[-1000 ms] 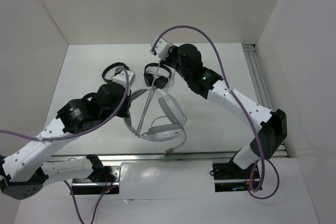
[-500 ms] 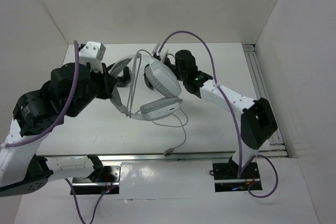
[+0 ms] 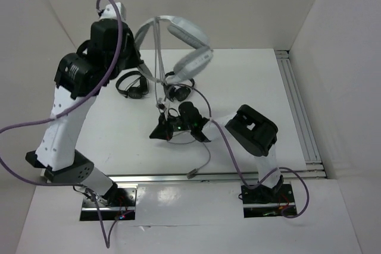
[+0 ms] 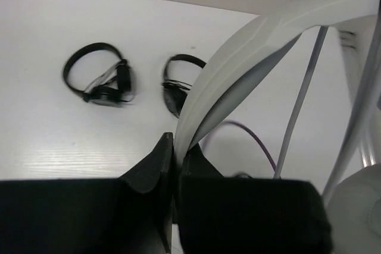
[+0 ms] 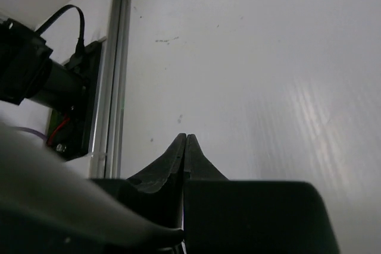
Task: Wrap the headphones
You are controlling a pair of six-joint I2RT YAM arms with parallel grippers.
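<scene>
The light grey-white headphones [image 3: 189,57] hang in the air over the back of the table. My left gripper [image 3: 136,43] is raised high and shut on the wide band [image 4: 250,46], which runs up from between its fingers [image 4: 156,162]. The thin grey cable [image 3: 159,69] drops from the headphones into my right gripper [image 3: 158,134]; a loop trails to its plug [image 3: 191,172] at the front rail. My right gripper [image 5: 185,139] is low over the table and shut on the cable.
Two small black on-ear headphones lie on the table under the raised pair, one to the left [image 3: 134,84] [image 4: 98,81] and one beside it to the right [image 3: 178,91] [image 4: 178,84]. An aluminium rail [image 3: 178,178] runs along the front edge. White walls stand on three sides.
My left arm has lifted the headphones off the table, up and toward the back wall. My right arm has kept hold of the cable, folded down and come low over the table's middle.
</scene>
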